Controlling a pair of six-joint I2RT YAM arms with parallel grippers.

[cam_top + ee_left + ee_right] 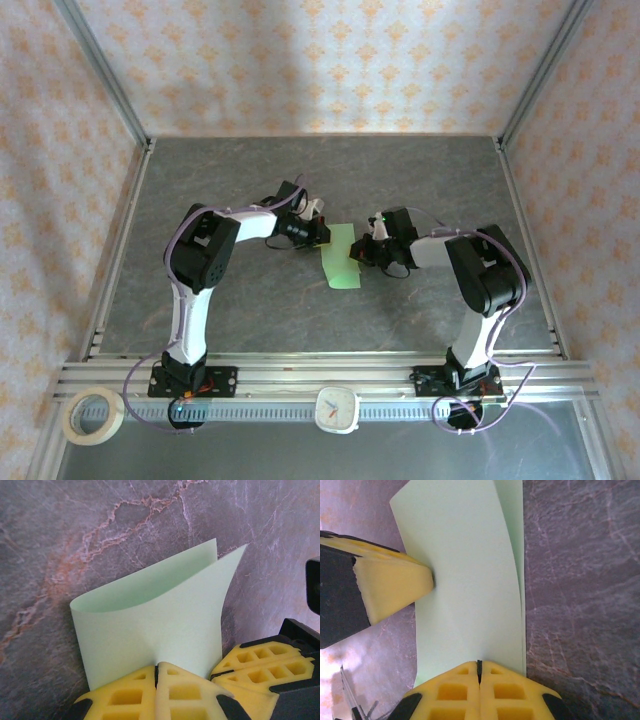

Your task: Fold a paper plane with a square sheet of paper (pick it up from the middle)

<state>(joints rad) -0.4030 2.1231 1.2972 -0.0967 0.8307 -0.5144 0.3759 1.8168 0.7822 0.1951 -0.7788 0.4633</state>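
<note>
Both yellow tools — left tool [157, 674], right tool [479, 669] — clamp the curled matte-green paper [150, 625]

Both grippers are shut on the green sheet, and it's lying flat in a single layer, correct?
Not quite. The left gripper and right gripper are shut on the square sheet of paper, but it is not a flat single layer: the left wrist view shows it curled over on itself in a loose, uncreased fold.

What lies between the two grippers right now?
The folded square sheet of paper fills the gap between left gripper and right gripper, seen in the top view.
</note>
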